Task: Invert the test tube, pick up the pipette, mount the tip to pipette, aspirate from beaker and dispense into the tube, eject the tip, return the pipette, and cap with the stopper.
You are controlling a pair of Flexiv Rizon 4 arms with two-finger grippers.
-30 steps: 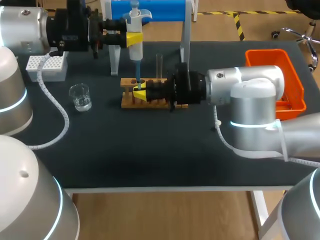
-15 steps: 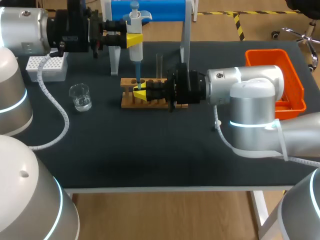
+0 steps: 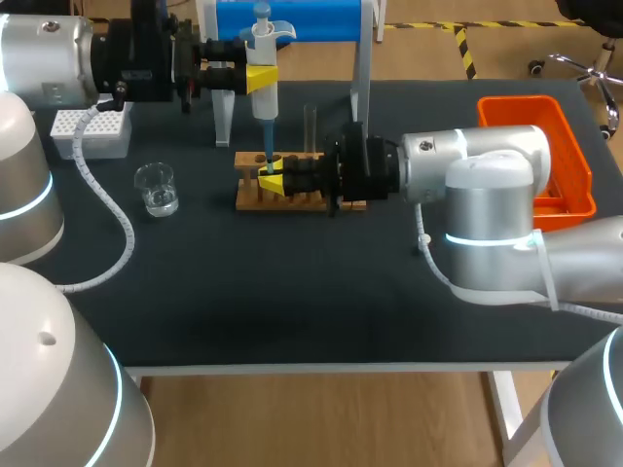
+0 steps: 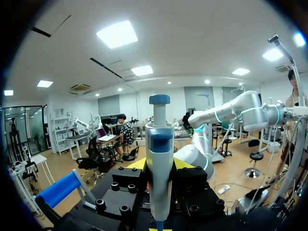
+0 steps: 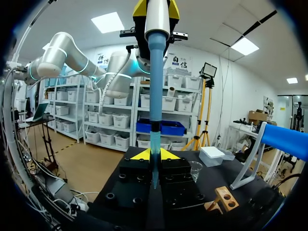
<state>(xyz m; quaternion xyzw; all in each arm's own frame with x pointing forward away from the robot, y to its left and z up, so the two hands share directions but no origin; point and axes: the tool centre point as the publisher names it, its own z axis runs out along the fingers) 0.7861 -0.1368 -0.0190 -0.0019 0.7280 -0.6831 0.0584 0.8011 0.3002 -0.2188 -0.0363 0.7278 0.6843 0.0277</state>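
My left gripper (image 3: 259,76) is shut on the white and blue pipette (image 3: 263,78), holding it upright above the wooden rack (image 3: 255,197). In the left wrist view the pipette (image 4: 159,159) stands between the yellow tips of that gripper (image 4: 159,166). Its blue nose (image 5: 155,144) points down between the fingers of my right gripper (image 5: 154,154). My right gripper (image 3: 274,181) reaches in level over the rack, shut on a small light-blue pipette tip. The nose's end goes down into the tip.
A glass beaker (image 3: 156,188) with liquid stands left of the rack, and a white tip box (image 3: 92,131) is at the back left. A clear tube (image 3: 310,126) stands upright in the rack. A blue pipette stand (image 3: 292,17) is at the back and an orange bin (image 3: 565,146) at the right.
My right gripper has edged slightly left over the rack. The left arm and the pipette have kept still.
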